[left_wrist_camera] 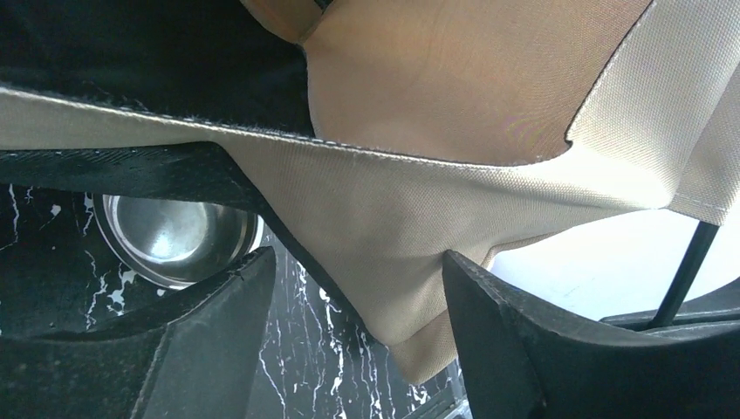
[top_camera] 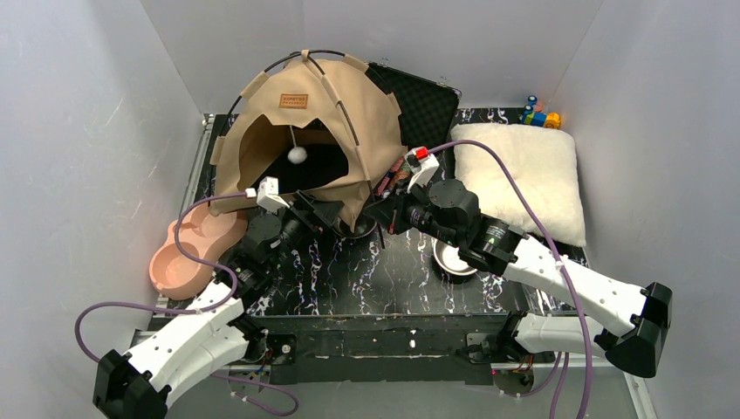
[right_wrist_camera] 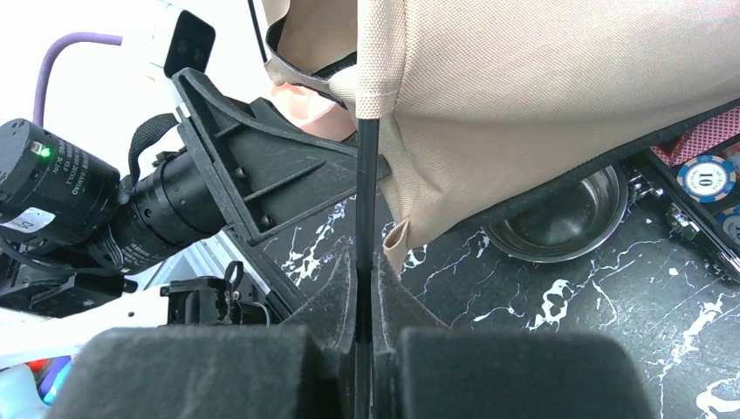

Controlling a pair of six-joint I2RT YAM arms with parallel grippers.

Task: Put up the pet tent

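The pet tent [top_camera: 314, 113] stands at the back centre: tan canvas on thin black poles, with a brown label [top_camera: 293, 100] and a dark arched entrance. My left gripper [top_camera: 316, 214] is at its front lower edge. In the left wrist view it [left_wrist_camera: 356, 266] is open, and a hanging tan corner of the tent [left_wrist_camera: 410, 297] sits between the jaws, touching the right fingertip [left_wrist_camera: 489, 305]. My right gripper [top_camera: 384, 214] is at the tent's front right corner. In the right wrist view it [right_wrist_camera: 366, 271] is shut on a black pole [right_wrist_camera: 367, 175] that comes out of the canvas sleeve.
A steel bowl [right_wrist_camera: 558, 214] lies under the tent's raised edge and also shows in the left wrist view [left_wrist_camera: 174, 231]. Another bowl [top_camera: 454, 260] is under the right arm. There are a pink double dish [top_camera: 188, 253] left, a fluffy white cushion [top_camera: 524, 175] right, a black case [top_camera: 423, 96] behind, and poker chips [right_wrist_camera: 702, 179].
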